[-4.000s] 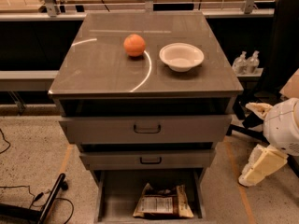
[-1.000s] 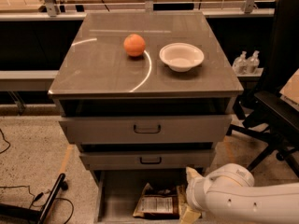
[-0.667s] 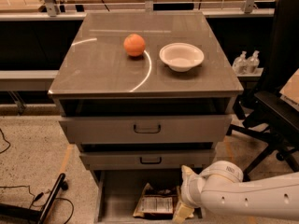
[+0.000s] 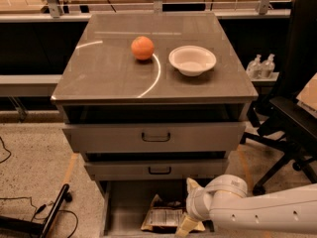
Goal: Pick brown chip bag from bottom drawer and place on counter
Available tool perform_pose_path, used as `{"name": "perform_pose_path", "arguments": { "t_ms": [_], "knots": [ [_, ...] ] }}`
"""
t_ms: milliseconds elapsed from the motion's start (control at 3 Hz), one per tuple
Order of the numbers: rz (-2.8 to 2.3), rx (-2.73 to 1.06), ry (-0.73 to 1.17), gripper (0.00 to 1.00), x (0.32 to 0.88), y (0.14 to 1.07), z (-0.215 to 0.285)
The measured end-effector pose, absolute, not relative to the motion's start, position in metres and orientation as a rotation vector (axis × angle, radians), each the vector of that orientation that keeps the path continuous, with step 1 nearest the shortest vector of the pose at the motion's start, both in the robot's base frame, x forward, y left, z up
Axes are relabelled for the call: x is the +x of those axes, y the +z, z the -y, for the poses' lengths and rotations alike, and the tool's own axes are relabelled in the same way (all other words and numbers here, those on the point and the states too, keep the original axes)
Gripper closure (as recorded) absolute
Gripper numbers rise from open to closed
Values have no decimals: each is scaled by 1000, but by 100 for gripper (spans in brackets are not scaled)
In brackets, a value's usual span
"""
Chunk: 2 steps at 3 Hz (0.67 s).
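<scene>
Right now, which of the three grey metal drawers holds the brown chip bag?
The bottom grey metal drawer, narrowest, pulled furthest out; the crinkled brown chip bag lies inside, gripper at its right edge.

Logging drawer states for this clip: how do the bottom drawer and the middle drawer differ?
The bottom drawer is pulled well out, its inside open to view; the middle drawer is barely out, its inside hidden. The bottom drawer holds the bag, with the claw down at the bag's right edge; nothing reaches the middle drawer. The middle drawer shows a black handle; the bottom drawer's front is out of view. Both are grey.
</scene>
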<state>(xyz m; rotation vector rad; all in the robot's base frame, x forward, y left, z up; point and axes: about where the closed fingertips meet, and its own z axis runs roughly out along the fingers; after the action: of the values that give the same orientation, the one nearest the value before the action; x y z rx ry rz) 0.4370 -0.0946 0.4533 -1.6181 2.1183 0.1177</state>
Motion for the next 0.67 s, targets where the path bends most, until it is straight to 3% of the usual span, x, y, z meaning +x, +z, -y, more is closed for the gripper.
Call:
{"name": "perform_pose_path", "arguments": {
  "t_ms": [667],
  "knots": [
    [-2229,-1594,74,0,454,396,102]
  ]
}}
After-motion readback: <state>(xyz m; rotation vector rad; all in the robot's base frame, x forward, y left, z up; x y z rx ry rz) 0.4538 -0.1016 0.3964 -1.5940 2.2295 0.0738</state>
